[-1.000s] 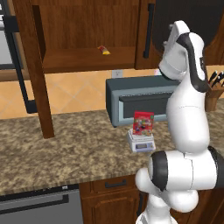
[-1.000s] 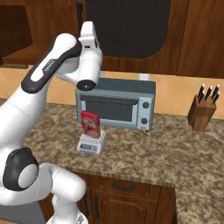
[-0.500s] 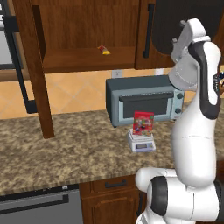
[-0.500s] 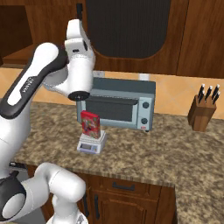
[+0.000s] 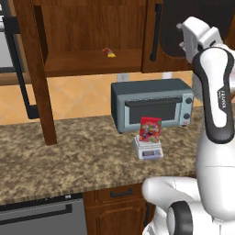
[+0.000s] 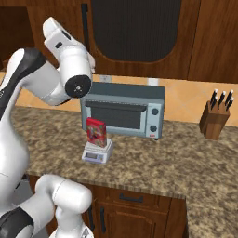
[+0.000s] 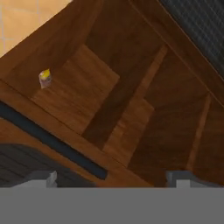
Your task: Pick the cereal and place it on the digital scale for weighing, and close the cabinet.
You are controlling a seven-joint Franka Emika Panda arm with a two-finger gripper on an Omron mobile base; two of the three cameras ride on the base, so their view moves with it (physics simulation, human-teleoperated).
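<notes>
While cereal [image 5: 150, 129] stands on digital scale [image 5: 148, 149] before toaster oven [image 5: 153, 103], cabinet [image 5: 89, 41] open, pincer [image 7: 111, 178] seemingly spread wide.

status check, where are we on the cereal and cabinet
Gripper open, empty, up by the cabinet. Cereal upright on scale. Cabinet door open.

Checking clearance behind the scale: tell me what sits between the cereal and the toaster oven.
Nothing. In the right base view, the cereal stands on the digital scale, with bare counter up to the toaster oven.
</notes>
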